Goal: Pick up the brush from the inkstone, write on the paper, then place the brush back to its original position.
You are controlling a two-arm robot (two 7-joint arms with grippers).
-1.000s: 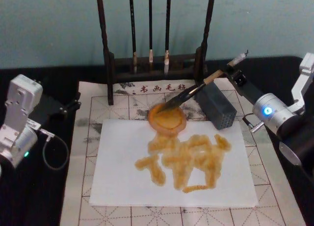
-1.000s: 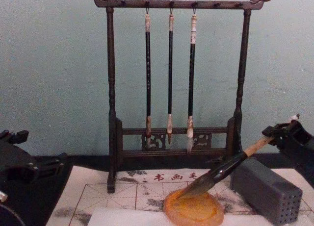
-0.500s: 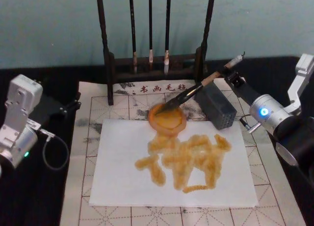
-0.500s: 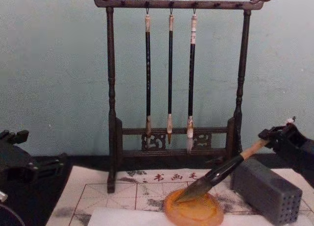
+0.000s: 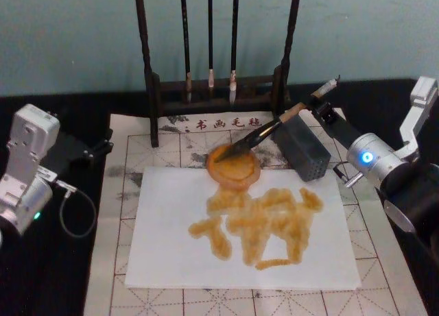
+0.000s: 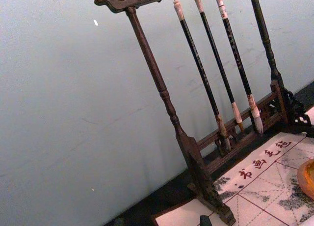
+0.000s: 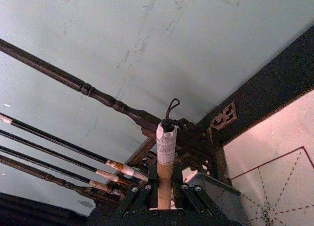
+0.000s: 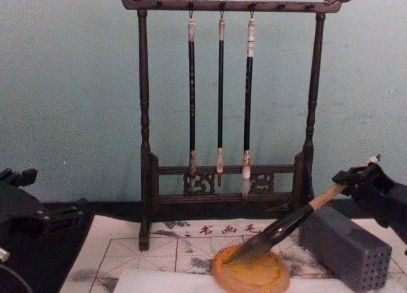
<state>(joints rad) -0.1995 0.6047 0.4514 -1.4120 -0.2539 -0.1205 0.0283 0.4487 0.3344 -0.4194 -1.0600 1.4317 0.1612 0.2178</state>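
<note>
Brush [image 5: 264, 131]: lowered over last second, tuft now on inkstone [image 5: 233, 166], shaft leaning over grey block [image 5: 304, 148]. Return step judged nearly done; release pending.
Left gripper [image 8: 63, 211]: parked at left table edge; finger state not discernible.
Mat [image 5: 130, 162]: beige, red-gridded, ink-stained.
Paper [image 5: 164, 240]: white, amber strokes across.
Rack [image 8: 222, 83]: three thin brushes hung; teal wall behind.
Right gripper [image 5: 319, 105]: clamped on shaft near cap.

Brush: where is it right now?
In the head view the brush slants right of centre, bristles on the inkstone, shaft crossing above the grey block, its upper end gripped by the right gripper.
</note>
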